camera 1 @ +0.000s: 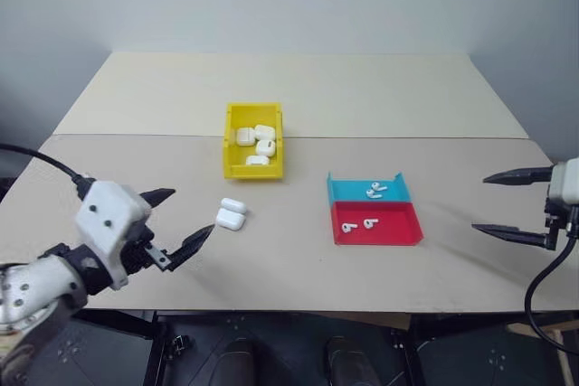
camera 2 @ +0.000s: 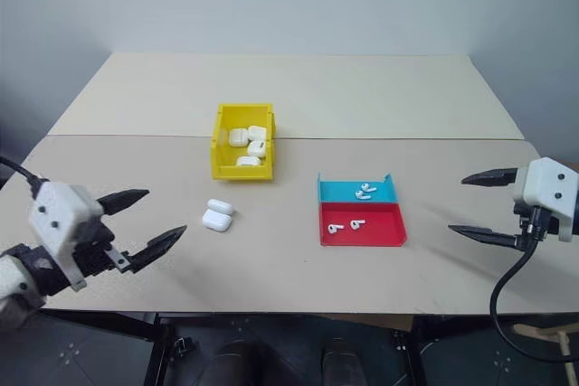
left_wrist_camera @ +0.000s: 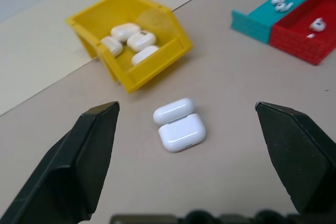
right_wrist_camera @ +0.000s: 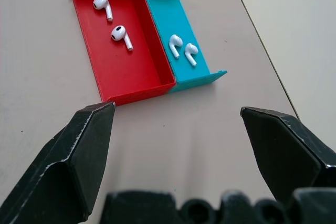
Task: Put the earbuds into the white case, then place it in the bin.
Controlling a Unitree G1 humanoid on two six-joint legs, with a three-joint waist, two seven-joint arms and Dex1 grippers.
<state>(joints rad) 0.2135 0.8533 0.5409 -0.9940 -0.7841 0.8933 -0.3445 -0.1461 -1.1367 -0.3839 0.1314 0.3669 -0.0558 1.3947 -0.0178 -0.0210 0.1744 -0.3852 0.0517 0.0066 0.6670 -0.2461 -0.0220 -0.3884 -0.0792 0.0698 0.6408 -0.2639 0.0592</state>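
Observation:
The white case (camera 1: 231,214) lies on the table between the bin and my left gripper, and its lid appears flipped open (left_wrist_camera: 179,124). My left gripper (camera 1: 191,212) hovers open just short of it, fingers spread to either side and apart from it. Two earbuds (right_wrist_camera: 111,19) lie in the red half of a tray, and two more earbuds (right_wrist_camera: 182,47) in its blue half. My right gripper (camera 1: 479,203) stands open to the right of the tray, pointing at it. The yellow bin (camera 1: 228,142) sits beyond the case with several white cases inside.
The red and blue tray (camera 1: 398,223) sits right of centre on the beige table (camera 1: 298,268). A seam (camera 1: 407,137) runs across the table behind the bin.

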